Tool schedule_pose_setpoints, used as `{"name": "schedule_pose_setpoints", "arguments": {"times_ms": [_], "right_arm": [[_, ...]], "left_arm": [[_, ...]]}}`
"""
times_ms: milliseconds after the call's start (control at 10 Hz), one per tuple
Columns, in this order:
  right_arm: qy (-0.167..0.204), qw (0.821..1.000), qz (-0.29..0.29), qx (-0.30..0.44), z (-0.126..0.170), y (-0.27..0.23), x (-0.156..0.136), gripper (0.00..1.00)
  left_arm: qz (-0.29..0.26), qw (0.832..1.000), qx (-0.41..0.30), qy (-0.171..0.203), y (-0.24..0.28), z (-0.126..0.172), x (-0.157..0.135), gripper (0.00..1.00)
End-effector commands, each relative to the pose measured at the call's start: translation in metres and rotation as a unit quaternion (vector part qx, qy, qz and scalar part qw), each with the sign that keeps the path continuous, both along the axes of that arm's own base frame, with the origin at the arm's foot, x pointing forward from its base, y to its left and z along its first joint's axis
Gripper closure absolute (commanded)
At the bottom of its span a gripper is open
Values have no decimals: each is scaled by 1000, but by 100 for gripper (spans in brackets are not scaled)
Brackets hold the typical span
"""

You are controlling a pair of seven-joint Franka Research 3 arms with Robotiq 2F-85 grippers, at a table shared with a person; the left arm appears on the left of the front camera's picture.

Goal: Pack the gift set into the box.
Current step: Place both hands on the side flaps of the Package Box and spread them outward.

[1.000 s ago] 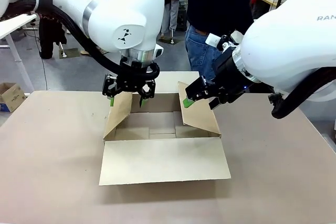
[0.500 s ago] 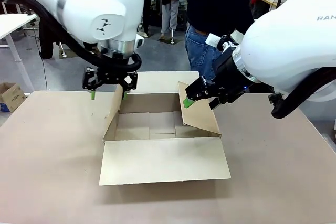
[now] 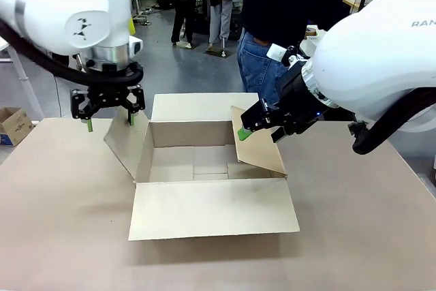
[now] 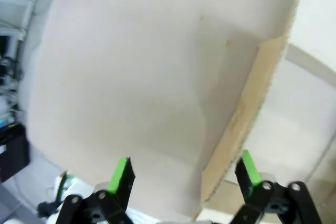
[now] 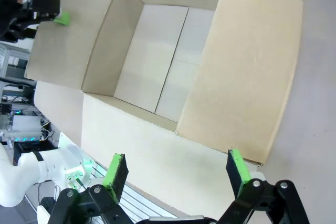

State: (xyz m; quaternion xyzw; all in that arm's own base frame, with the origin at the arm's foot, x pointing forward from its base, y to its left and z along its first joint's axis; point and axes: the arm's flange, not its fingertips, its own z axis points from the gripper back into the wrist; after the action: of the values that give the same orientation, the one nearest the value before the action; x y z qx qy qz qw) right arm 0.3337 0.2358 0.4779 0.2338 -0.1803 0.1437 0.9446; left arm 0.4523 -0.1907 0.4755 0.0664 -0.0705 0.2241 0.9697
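Front view: large brown corrugated cardboard carton [image 3: 211, 209] at the centre of the tan table [image 3: 54, 223], flaps open. Left gripper [image 3: 107, 117] is over the left flap; right gripper [image 3: 244, 131] is at the right flap's edge.
Left wrist view: fingers spread wide, gripping nothing, flap edge between them.
Right wrist view: the same.

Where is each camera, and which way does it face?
Front view: between left arm and right arm, facing the person across the table; left hand, right hand.
Left wrist view: left wrist, looking down at the box; own fingers.
Right wrist view: right wrist, looking into the box; own fingers.
Front and right wrist views share the box and left hand.
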Motion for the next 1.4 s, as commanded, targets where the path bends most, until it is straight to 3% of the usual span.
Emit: {"name": "schedule_pose_setpoints", "arguments": {"times_ms": [0, 200, 400, 500, 600, 1200, 1300], "right_arm": [[-3, 1000, 6, -1, 0, -1, -1, 0], [-3, 1000, 6, -1, 0, -1, -1, 0], [-3, 1000, 6, -1, 0, -1, -1, 0], [-3, 1000, 6, -1, 0, -1, -1, 0], [-3, 1000, 6, -1, 0, -1, -1, 0], [0, 1000, 0, 0, 0, 0, 0, 0], [-18, 996, -21, -84, 16, 39, 0, 0]], "left_arm": [[-17, 998, -65, -2, 32, -15, -7, 0], [-23, 991, -135, 15, 64, -38, 1, 0], [-77, 971, -227, 23, 93, -63, 6, 0], [-78, 959, -267, 55, 107, -72, 9, 0], [-38, 984, -173, 7, 79, -52, 10, 0], [-38, 984, -173, 7, 79, -52, 10, 0], [-38, 984, -173, 7, 79, -52, 10, 0]]}}
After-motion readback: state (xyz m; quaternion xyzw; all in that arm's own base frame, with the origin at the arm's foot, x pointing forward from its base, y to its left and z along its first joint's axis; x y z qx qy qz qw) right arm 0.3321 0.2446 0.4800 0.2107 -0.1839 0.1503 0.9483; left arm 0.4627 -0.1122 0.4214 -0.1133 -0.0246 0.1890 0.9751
